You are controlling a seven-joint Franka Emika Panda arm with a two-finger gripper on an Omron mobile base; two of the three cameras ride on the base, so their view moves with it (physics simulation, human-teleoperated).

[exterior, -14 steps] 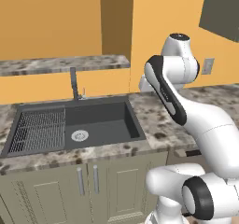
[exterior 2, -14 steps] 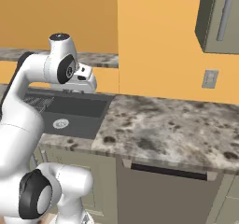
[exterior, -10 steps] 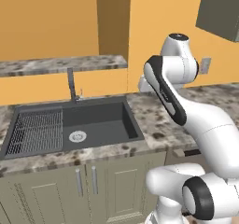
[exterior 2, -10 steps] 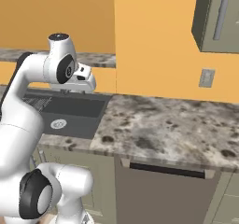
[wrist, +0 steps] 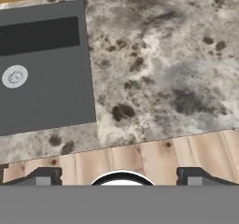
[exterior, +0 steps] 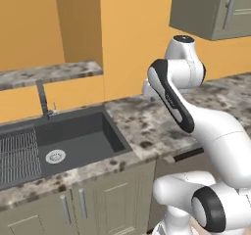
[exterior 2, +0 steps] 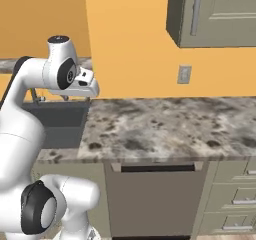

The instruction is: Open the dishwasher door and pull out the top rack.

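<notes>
Black sink (exterior: 73, 141) set into the speckled granite counter (exterior 2: 165, 126) at far left, with a dark ribbed grate (exterior: 17, 155) in its left part, a round drain (exterior: 55, 156) on the basin floor and a slim grey faucet (exterior: 43, 98) behind it; olive cabinet doors (exterior: 98, 204) with slim vertical handles below. White arm raised above the counter just right of the sink, its gripper (wrist: 120, 175) held well above the stone and looking down on it, fingertips (wrist: 44, 175) set wide apart with nothing between them. Dishwasher door (exterior 2: 152, 201), plain dark grey-olive panel, upright and closed under the counter's front edge right of the arm, its long dark bar handle (exterior 2: 157, 168) along the top; well apart from the gripper. Top rack hidden behind the closed door. Drawer fronts (exterior 2: 232, 199) to the door's right. Wall outlet (exterior 2: 184, 74) on the orange wall above the counter; olive upper cabinet (exterior 2: 215, 14) at top right. Light wooden floor (wrist: 140, 155) past the counter edge in the hand view
</notes>
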